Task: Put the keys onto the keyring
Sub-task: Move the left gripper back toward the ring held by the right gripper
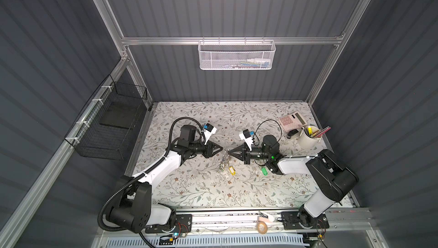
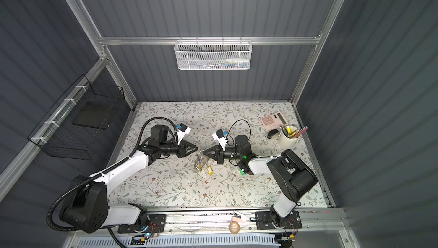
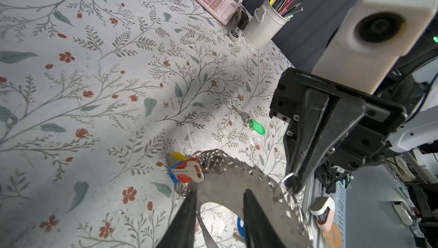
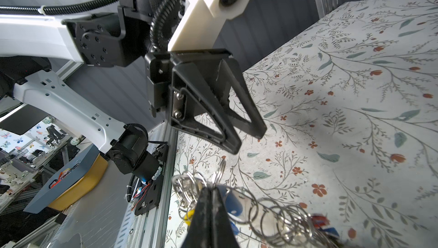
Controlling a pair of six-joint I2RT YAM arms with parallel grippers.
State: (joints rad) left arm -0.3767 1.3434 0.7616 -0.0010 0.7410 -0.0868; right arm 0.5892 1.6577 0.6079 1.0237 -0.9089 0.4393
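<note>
— The right end effector pinches the keyring, which hangs below it. The left end effector gapes empty beside it.
— The keys?
— Flat on the table, apart from both. I'd judge that thin pinch could slip if the loaded keyring swings when nudged.

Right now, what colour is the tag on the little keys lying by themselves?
Bright green. The tag on the keys shows best in the left wrist view.

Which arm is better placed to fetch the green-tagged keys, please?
Left: the left claw is open and empty, while the right claw is shut on the keyring. The keys lie loose on the table.
</note>
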